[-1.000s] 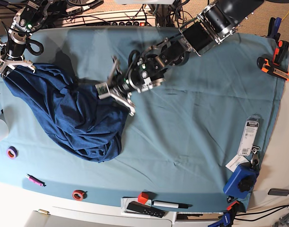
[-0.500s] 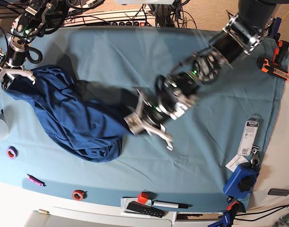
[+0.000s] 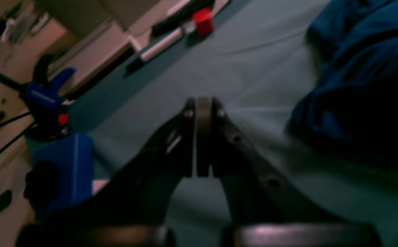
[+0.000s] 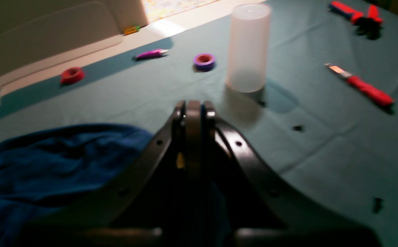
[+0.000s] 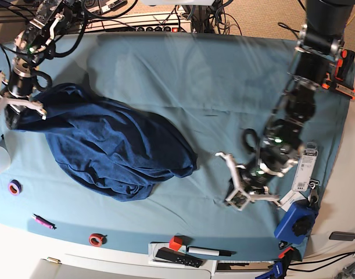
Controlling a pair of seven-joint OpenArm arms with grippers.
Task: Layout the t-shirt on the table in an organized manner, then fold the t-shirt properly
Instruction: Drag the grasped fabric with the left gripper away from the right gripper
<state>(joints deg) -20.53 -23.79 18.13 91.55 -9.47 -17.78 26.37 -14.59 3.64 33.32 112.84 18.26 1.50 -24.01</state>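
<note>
Overhead: at five o'clock, the left gripper (image 5: 235,195) hovers over the teal table (image 5: 223,75), jaws pressed together, empty. Toward nine o'clock, the crumpled dark blue t-shirt (image 5: 113,148) lies bunched. At ten o'clock, the right gripper (image 5: 11,113) pinches its edge.

Both arms are dark metal, black and grey, built of stubby cylindrical segments with black cables looping loosely around the joints. A small green light glows on each arm. The left gripper (image 5: 238,185) ends in pale, whitish curved fingers that fan out from a boxy wrist. The right gripper (image 5: 9,107) shows the same white prongs. Seen close from the wrist cameras, the fingers (image 4: 243,151) are glossy black curved bars dotted with small round screws, tipped with thick flat pads (image 3: 204,109)
</note>
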